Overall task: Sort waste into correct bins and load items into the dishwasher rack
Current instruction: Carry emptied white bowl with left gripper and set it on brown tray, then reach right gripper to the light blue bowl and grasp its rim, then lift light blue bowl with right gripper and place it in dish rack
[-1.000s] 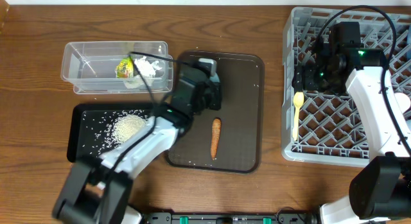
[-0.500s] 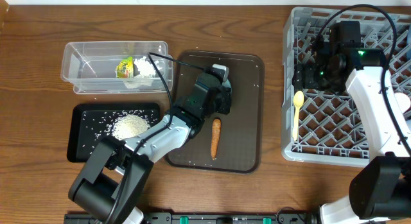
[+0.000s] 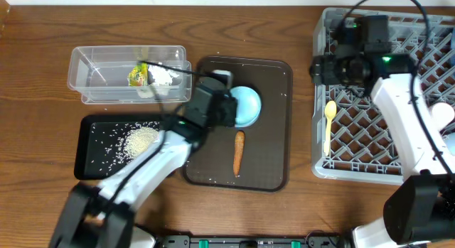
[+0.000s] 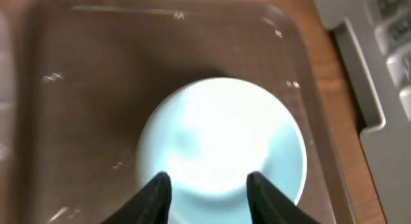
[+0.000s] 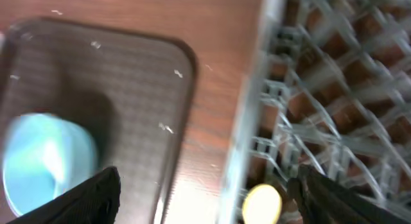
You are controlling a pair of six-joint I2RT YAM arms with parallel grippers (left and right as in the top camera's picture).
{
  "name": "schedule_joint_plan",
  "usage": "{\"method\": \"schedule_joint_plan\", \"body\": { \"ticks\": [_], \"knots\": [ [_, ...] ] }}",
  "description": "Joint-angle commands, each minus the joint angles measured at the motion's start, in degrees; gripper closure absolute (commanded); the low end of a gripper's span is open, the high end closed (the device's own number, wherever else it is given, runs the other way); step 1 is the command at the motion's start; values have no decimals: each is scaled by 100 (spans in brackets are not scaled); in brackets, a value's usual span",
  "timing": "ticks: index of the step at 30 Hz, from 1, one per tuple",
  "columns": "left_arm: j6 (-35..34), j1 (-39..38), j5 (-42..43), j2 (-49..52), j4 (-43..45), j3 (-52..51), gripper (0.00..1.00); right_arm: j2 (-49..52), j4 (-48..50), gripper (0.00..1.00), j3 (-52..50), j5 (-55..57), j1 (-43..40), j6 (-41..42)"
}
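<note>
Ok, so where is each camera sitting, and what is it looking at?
Overhead: above the table, looking straight down; left arm, right arm and the rack show.
Left wrist: on the left arm, looking down at the light blue cup on the brown tray; left gripper fingers at the bottom.
Right wrist: on the right arm, looking down at the rack edge and yellow spoon; right gripper fingers in the bottom corners.
Shared: all three see that cup.

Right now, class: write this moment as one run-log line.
left gripper: open, at light blue cup | right gripper: open, empty | carrot stick: on brown tray
</note>
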Motion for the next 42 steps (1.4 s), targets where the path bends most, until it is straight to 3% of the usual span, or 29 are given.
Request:
{"method": "schedule_joint_plan", "body": {
  "ticks": [1,6,10,26,33,35,39,42],
  "knots": [
    [55,361,-46,-553,-793,72,58,-70,223,14,74,-184,461,28],
    [55,905,-48,-1067,-2052,72,57,120,527,15,74,-181,966,31],
    [55,1329,-48,-1294,-2577,72,56,490,575,18,74,-179,1292,118],
    [52,1646,-46,-1331,-2719,72,56,1971,507,44,74,-179,1567,658],
    [52,1646,-46,-1331,-2719,72,56,1987,507,46,74,-179,1567,658],
    [52,1646,-46,-1331,-2719,72,56,1987,494,52,74,-179,1567,656],
    [52,1646,-44,-1331,-2721,72,56,1987,452,76,74,-175,1565,660],
    [52,1646,-44,-1331,-2721,72,56,1987,374,85,74,9,1578,844]
  ]
}}
